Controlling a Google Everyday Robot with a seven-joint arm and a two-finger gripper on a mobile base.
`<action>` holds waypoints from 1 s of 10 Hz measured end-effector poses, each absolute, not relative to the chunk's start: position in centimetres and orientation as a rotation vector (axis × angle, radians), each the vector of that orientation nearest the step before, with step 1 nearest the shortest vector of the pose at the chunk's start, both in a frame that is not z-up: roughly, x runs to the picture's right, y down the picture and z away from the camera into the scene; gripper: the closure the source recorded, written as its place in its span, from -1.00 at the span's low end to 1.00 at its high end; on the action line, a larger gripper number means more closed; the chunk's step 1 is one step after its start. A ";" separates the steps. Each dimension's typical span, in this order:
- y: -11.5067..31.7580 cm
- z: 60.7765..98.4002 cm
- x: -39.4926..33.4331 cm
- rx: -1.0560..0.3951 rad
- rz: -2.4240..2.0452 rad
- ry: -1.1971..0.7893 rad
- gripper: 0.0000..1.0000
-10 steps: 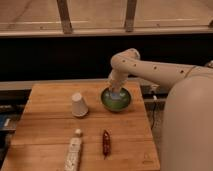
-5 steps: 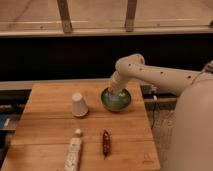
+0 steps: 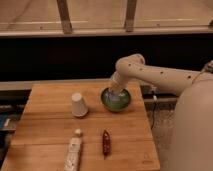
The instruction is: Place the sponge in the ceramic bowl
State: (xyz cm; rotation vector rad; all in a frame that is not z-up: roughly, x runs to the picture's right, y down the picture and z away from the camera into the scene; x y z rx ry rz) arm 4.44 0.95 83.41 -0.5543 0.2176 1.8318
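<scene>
Ceramic bowl [image 3: 128,101] — gripper [image 3: 116,92] low inside it; its grip state cannot be told. Sponge [image 3: 115,99] — blue-grey patch in the bowl, under the gripper. Risk: a clinging sponge could lift out again, or the wrist could knock the bowl's rim.

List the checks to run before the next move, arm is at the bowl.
1. The gripper is over the bowl: ok.
2. The sponge lies in the bowl: ok.
3. The bowl is upright, on the table, inside its far edge: ok.
4. The cup is left of the bowl, apart from the arm: ok.
5. The tube and red item lie at the front, away from the arm: ok.
</scene>
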 end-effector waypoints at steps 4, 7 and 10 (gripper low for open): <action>1.0 83.4 4.3 -0.556 1.831 0.217 0.67; 1.0 83.4 4.4 -0.556 1.831 0.217 0.75; 1.0 83.4 4.4 -0.556 1.831 0.217 0.16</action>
